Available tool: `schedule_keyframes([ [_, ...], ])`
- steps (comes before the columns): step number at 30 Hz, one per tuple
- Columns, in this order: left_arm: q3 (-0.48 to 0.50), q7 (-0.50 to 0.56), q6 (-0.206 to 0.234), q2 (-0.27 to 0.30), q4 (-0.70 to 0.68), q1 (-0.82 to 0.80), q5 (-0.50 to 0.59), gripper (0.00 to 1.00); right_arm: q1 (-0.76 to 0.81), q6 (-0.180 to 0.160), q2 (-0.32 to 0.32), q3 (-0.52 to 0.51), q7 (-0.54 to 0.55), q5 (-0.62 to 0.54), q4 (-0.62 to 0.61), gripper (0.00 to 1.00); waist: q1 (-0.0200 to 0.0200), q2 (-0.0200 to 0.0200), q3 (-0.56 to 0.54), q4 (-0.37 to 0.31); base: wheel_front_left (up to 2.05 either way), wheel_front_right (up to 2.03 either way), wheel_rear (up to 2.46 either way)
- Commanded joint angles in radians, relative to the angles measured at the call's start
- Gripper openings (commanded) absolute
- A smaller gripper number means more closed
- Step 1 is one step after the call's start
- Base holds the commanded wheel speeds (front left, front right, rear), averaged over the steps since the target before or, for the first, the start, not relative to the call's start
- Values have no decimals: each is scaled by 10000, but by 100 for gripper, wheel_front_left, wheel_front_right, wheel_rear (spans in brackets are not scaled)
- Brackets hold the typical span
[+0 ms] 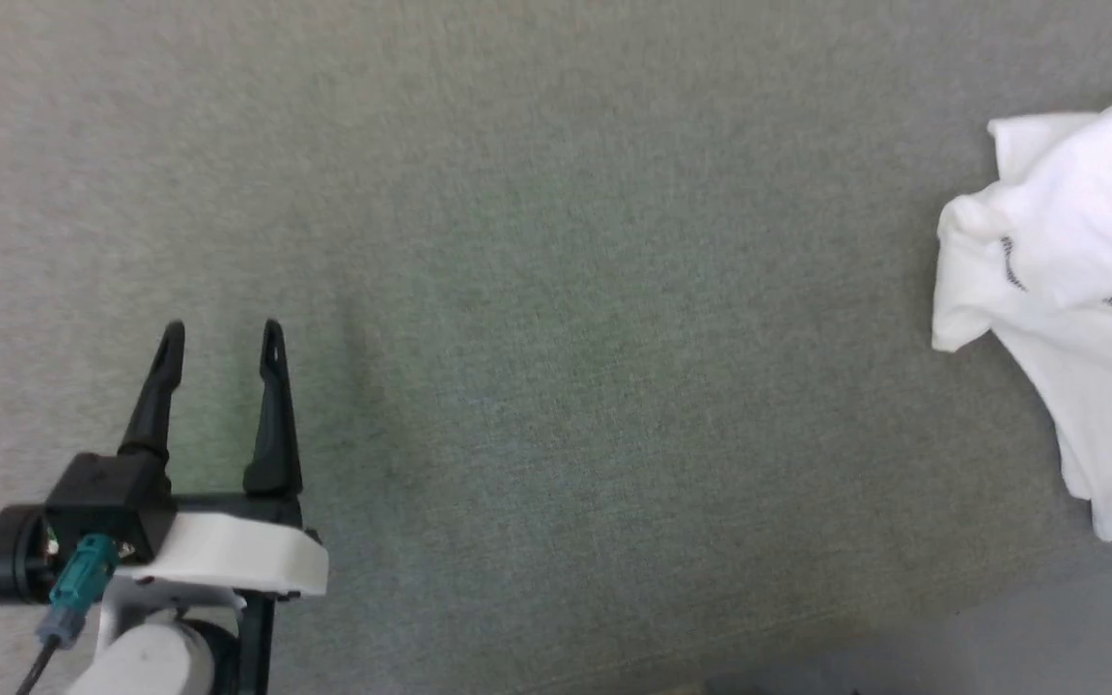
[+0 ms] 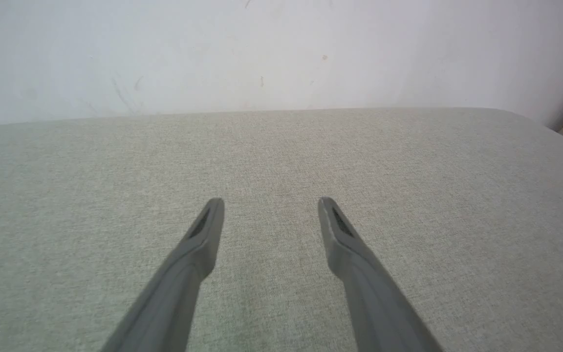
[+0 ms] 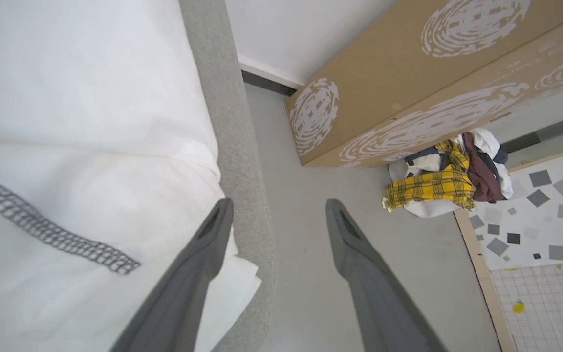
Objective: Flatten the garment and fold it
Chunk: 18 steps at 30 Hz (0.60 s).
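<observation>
Much open cushion (image 1: 556,290) beside garment (image 1: 1082,232).

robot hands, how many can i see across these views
2. The left hand is at the lower left of the head view, open over the grey surface. The right hand is in its wrist view, open, by the white garment at the surface's edge.

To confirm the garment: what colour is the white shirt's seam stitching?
Dark grey zigzag stitching on white shirt; best in right wrist view.
</observation>
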Motion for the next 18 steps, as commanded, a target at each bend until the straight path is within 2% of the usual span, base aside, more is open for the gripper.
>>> schedule_keyframes([
  [1, 29, -78, 96, -40, 95, 172, -41, 100, 392, -23, 185, 18, -95, 191, -412, 100, 2, 0, -1318, 519, 0, 0, 0],
  [9, 112, -143, 386, 87, 499, 850, -105, 100, 2266, -23, 1233, 1370, 334, 1622, -3009, 100, 2, 0, -2511, 1160, 0, 0, 0],
  [18, 248, -43, 488, 675, 997, 1236, -10, 100, 2898, -23, 2632, 2756, 1117, 3025, -5240, 100, 2, 0, -3341, 1926, 0, 0, 0],
])
